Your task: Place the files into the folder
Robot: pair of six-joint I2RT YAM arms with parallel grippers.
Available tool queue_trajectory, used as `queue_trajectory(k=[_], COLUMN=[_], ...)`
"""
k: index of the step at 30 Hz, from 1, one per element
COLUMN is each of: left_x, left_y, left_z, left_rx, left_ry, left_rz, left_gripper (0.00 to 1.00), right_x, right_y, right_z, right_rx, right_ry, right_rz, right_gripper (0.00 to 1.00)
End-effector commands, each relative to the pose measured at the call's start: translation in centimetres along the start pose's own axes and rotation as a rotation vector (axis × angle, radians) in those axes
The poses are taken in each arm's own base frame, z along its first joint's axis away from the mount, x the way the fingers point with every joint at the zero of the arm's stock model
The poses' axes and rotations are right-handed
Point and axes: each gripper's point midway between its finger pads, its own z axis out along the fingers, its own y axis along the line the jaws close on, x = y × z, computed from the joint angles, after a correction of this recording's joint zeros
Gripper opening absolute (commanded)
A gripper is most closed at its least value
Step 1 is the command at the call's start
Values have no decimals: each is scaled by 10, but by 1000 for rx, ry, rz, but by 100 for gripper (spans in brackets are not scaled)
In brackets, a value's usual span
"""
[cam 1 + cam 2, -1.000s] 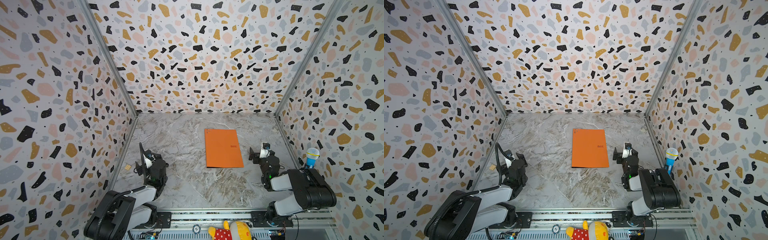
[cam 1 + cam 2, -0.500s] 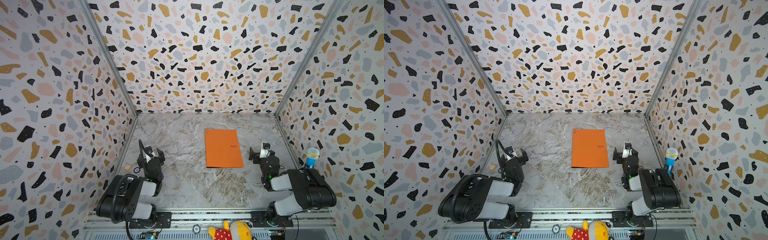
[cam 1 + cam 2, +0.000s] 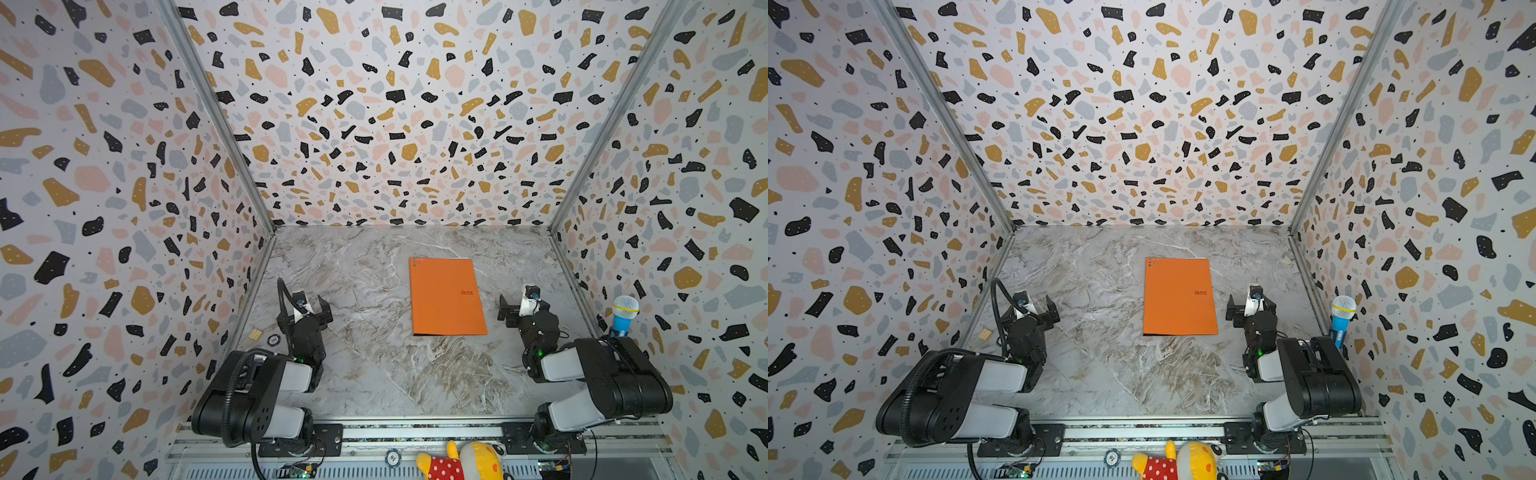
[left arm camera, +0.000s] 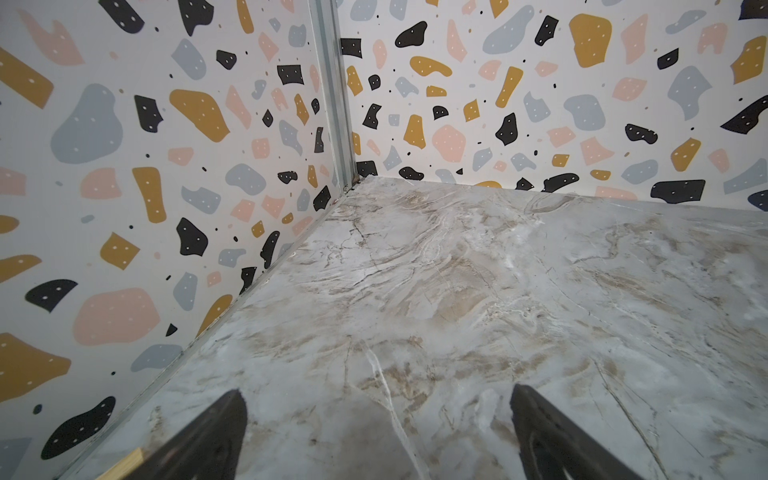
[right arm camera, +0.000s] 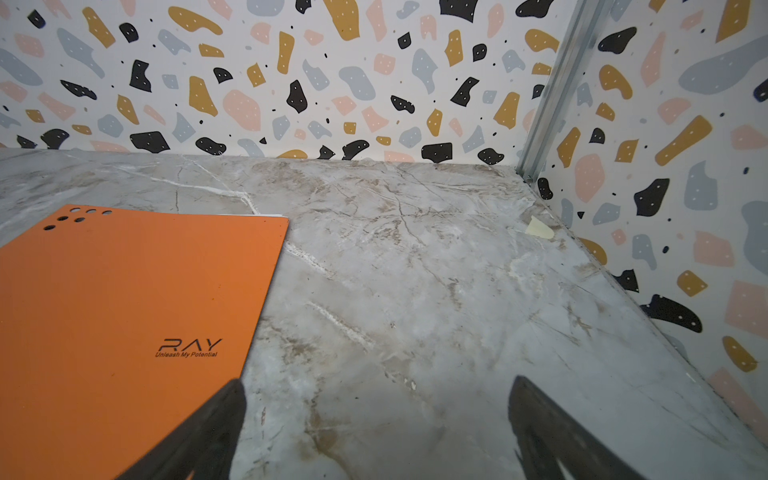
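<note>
The orange folder (image 3: 446, 297) lies shut and flat on the marble table, right of the middle, in both top views (image 3: 1179, 297). In the right wrist view the folder (image 5: 124, 316) shows its dark logo and corner dots. A thin white edge (image 5: 266, 215) peeks out along its far side; the files are otherwise hidden. My left gripper (image 3: 308, 311) hovers open near the left wall, far from the folder, with only bare marble between its fingers (image 4: 378, 390). My right gripper (image 3: 521, 309) stands open and empty just right of the folder (image 5: 377, 380).
A small wooden block (image 3: 255, 335) and a round token (image 3: 273, 340) lie by the left wall. A blue toy microphone (image 3: 624, 316) stands at the right wall. A plush toy (image 3: 461, 461) sits on the front rail. A pale scrap (image 5: 539, 229) lies near the far right corner.
The left arm has folded back over its base, and its gripper has shifted slightly away from the front. The right arm and the folder have not moved.
</note>
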Motion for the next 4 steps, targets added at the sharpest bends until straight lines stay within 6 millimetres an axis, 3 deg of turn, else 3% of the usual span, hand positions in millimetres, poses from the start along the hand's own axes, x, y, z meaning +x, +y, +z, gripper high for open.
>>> queue_trajectory(k=[1, 4], left_x=[-20, -20], left_y=[-1, -1], left_z=[3, 3], left_rx=[0, 0], left_ry=[-59, -61], left_rz=[-33, -33], left_gripper=[100, 99], right_x=[-14, -14], right_y=[-1, -1], right_z=[3, 2], right_rx=[9, 8], right_ry=[-39, -42], right_rz=[-10, -10], right_gripper=[99, 99])
